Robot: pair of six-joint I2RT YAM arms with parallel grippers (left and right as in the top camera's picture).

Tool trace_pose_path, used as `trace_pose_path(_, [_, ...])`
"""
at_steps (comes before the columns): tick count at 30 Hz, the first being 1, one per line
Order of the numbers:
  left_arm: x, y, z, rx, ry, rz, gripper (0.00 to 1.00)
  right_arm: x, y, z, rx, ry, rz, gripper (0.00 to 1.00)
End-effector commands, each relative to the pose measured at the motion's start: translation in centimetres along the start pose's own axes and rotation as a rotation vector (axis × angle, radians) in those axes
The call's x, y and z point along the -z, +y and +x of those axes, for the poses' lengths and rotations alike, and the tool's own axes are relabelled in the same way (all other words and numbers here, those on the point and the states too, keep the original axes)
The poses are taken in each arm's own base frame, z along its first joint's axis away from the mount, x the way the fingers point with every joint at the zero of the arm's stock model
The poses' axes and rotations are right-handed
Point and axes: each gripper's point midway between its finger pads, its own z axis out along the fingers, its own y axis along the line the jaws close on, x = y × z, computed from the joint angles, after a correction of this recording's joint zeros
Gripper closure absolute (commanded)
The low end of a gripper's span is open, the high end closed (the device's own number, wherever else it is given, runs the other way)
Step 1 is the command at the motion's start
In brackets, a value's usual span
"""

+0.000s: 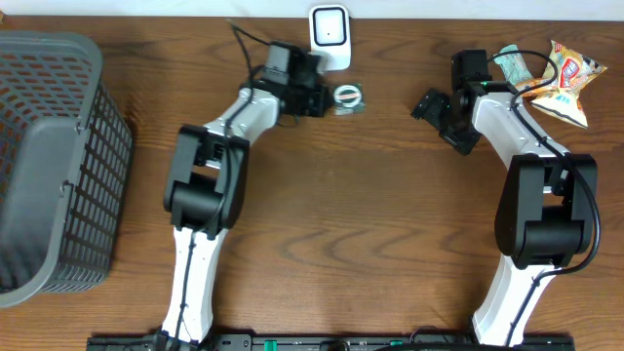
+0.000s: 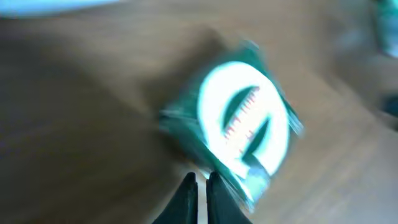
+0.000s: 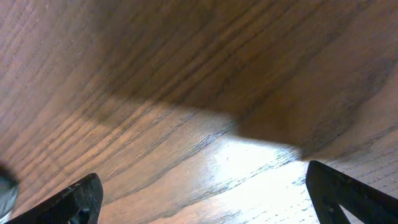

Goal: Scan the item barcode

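Tape packet [image 1: 348, 97]: a white ring in a green-edged wrapper, held up off the table [image 1: 370, 224] by the left fingertips near the far edge, just in front of the white scanner [image 1: 330, 35].
Packet and gripper: the left gripper [image 1: 329, 99] sits at the packet's left side. In the wrist view the packet's near corner meets the fingertips.
Left grip: the jaws are drawn together to a thin slit. The wrapper's edge is pinched between them.
Right gripper [image 1: 439, 109]: spread wide above bare wood, holding nothing, well apart from the packet.
Edges: a grey basket [image 1: 49, 166] takes up the left edge. Snack bags [image 1: 561, 78] lie at the far right corner beside the right arm.
Open room: the widest stretch of wood lies between the two arms, running toward the near edge.
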Motion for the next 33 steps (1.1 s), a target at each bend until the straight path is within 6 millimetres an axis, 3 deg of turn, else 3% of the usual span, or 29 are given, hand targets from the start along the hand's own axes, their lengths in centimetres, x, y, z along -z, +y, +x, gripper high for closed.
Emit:
trace_pose_path(1, [-2.1,-6.6,2.4,-0.071,0.083,0.197,0.93,1.1,0.3,-0.9,0.012,-0.037,-0.007,0.01])
trace_pose_path(3, [-2.1,-7.8,2.3,-0.094,0.079,0.197,0.93,1.1,0.3,-0.9,0.012,-0.037,-0.007,0.01])
trace_pose_path(7, [1.1,-5.8,-1.2,-0.056,-0.01,0.006,0.93,1.1,0.3,-0.9,0.012,-0.037,-0.007,0.01])
trace_pose_path(10, [5.8,-3.5,-3.8,-0.028,-0.079,-0.179,0.92,1.1,0.3,-0.9,0.012,-0.037,-0.007,0.01])
trace_pose_path(12, [12.0,-0.5,-4.9,0.02,-0.117,-0.415,0.91,1.1,0.3,-0.9,0.012,-0.037,-0.007,0.01])
trace_pose_path(13, [13.5,0.2,-4.9,0.034,-0.117,-0.467,0.91,1.1,0.3,-0.9,0.012,-0.037,-0.007,0.01])
trace_pose_path(14, [15.6,1.2,-4.5,0.057,-0.11,-0.539,0.83,1.1,0.3,-0.9,0.012,-0.037,-0.007,0.01])
trace_pose_path(16, [18.0,2.6,-3.4,0.103,-0.073,-0.601,0.35,1.1,0.3,-0.9,0.012,-0.037,-0.007,0.01])
trace_pose_path(17, [18.6,3.2,-2.7,0.124,-0.049,-0.613,0.23,1.1,0.3,-0.9,0.012,-0.037,-0.007,0.01])
trace_pose_path(18, [18.9,3.6,-2.2,0.139,-0.03,-0.621,0.01,1.1,0.3,-0.9,0.012,-0.037,-0.007,0.01])
trace_pose_path(20, [19.7,4.6,-0.6,0.181,0.026,-0.64,0.02,1.1,0.6,-0.9,-0.002,-0.035,-0.022,0.01])
trace_pose_path(23, [20.7,5.4,1.8,0.233,0.112,-0.661,0.02,1.4,3.3,0.0,-0.149,0.045,-0.164,0.01])
trace_pose_path(28, [20.7,5.4,2.2,0.24,0.13,-0.662,0.02,1.6,4.4,0.1,-0.179,0.062,-0.215,0.01])
trace_pose_path(29, [20.7,5.4,2.2,0.24,0.13,-0.662,0.02,1.8,5.4,-0.2,-0.207,0.064,-0.262,0.01])
trace_pose_path(31, [20.7,5.4,2.2,0.24,0.129,-0.662,0.03,2.8,8.1,1.3,-0.184,0.167,-0.397,0.02])
trace_pose_path(33, [20.7,5.4,2.2,0.24,0.13,-0.662,0.02,4.0,11.3,2.0,0.04,0.149,-0.541,0.1])
